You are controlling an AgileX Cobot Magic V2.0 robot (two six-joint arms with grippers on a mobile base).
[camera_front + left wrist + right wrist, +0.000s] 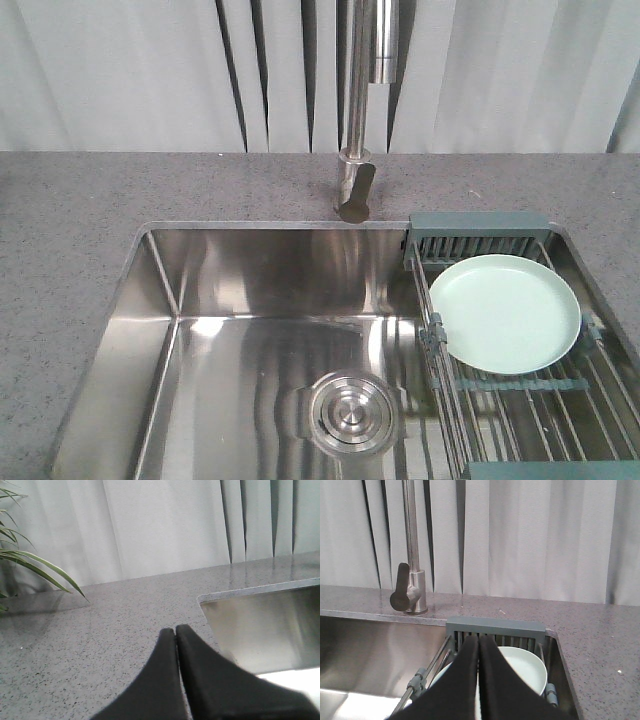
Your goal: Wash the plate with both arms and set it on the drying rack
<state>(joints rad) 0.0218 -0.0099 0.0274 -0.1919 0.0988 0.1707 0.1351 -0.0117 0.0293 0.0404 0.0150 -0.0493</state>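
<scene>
Plate on the rack, both claws empty beside a dry-looking sink.

Front view: the mint-green plate (505,311) lies flat on the drying rack (520,380) spanning the sink (250,340), right of the faucet (357,110); no arm shows. Left wrist view: the left gripper (176,630), fingers pressed together on nothing, hangs over the countertop (100,640) near the sink's corner. Right wrist view: the right gripper (478,641), likewise closed and empty, points at the plate. Judging by this, washing either hasn't begun or has finished; if unbegun, next comes opening a claw onto the rim.
</scene>
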